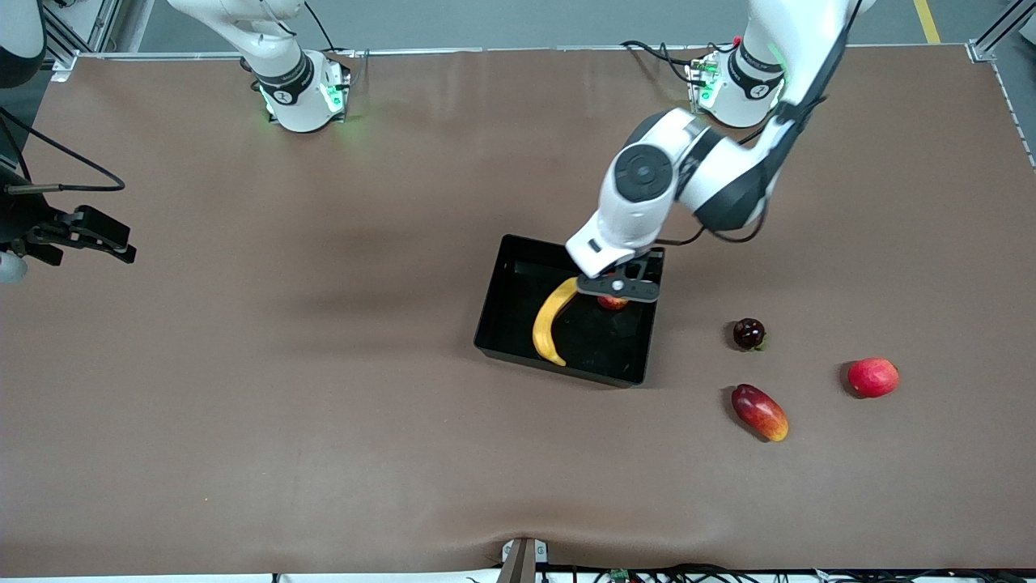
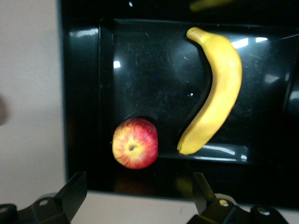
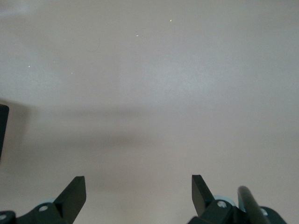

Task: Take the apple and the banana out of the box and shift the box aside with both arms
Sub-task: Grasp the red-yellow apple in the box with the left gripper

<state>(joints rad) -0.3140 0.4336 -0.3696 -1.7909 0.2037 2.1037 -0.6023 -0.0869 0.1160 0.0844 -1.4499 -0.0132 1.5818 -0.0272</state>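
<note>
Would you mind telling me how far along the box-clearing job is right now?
Nothing is done yet: the apple and banana both lie in the box. In hand: the left tool hangs open over the apple. The right tool waits open over bare table. Removing both fruits and shifting the box remain.

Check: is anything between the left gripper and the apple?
Nothing visible. The left gripper hangs open over the box, the apple bare below it. The banana lies beside the apple, apart from it.

I see a glossy black box (image 1: 495, 312) on the brown table (image 1: 243, 405) — inside, a plain yellow banana (image 2: 217, 88) and a red apple (image 2: 135, 143) with pale yellow streaks — plus black gripper fingers (image 2: 72, 191).
</note>
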